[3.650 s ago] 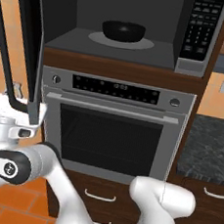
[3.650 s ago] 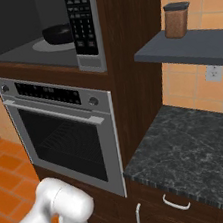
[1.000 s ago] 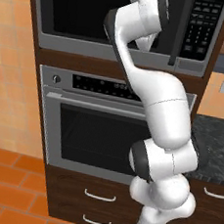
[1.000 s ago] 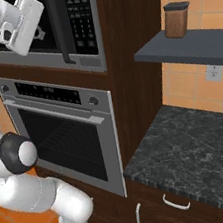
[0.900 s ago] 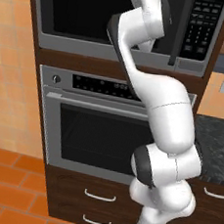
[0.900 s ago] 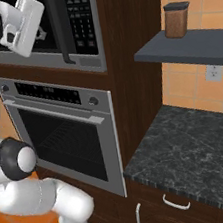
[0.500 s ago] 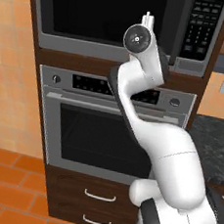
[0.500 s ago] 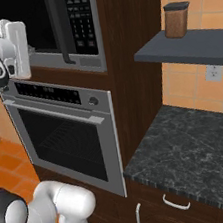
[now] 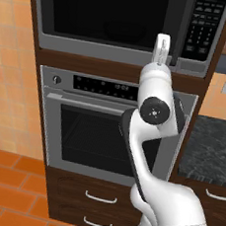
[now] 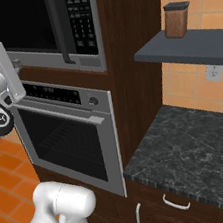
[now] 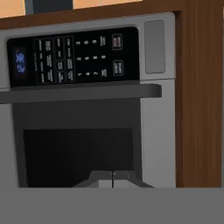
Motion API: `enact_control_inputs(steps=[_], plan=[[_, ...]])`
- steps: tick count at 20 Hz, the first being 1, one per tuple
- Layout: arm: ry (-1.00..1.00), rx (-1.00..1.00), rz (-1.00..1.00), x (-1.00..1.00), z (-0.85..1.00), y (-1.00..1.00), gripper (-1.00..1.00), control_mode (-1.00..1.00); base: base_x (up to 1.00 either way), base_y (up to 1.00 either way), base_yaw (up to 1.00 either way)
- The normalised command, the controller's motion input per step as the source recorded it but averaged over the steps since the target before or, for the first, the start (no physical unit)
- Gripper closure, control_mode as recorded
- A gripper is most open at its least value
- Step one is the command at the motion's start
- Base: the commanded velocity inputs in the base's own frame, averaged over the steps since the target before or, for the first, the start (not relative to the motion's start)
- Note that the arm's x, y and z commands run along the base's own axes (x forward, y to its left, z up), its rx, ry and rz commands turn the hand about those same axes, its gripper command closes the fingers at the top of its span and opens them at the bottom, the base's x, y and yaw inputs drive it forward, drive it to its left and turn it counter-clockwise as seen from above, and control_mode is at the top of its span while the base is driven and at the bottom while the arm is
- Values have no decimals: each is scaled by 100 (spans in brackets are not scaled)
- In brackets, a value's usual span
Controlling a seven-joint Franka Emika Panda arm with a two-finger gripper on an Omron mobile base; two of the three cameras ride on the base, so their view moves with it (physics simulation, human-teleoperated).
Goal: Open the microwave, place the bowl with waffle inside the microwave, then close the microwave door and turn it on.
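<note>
One white robot arm stands before a tall wooden cabinet holding two built-in appliances. The microwave [image 9: 130, 22] sits at the top, and its door [image 9: 109, 12] of black glass is shut, with the long dark handle [image 9: 178, 30] running upright along the door's right edge. To the right of the handle is the black keypad [image 9: 204, 26] with white buttons. The steel oven [image 9: 111, 124] lies directly below. The gripper [image 9: 163, 41] points forward at the microwave front, jaws pressed together and holding nothing. It hangs just below and slightly left of the keypad, beside the foot of the handle. The bowl and waffle would be behind the dark glass. Reaching the start button probably calls for a short move up and to the right.
</note>
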Motion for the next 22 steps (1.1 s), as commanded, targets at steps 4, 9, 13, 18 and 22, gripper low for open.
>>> enact_control_inputs(steps=[4,9,13,18,22], plan=[[-10,0,-1,-100,76,-23,100,-100,0,0,0],[15,0,-16,-100,46,-42,100,-100,0,0,0],[27,0,-26,-100,12,-52,100,-100,0,0,0],[11,0,-17,-71,-18,-52,100,-100,0,0,0],[10,0,1,28,-46,-3,100,-100,0,0,0]])
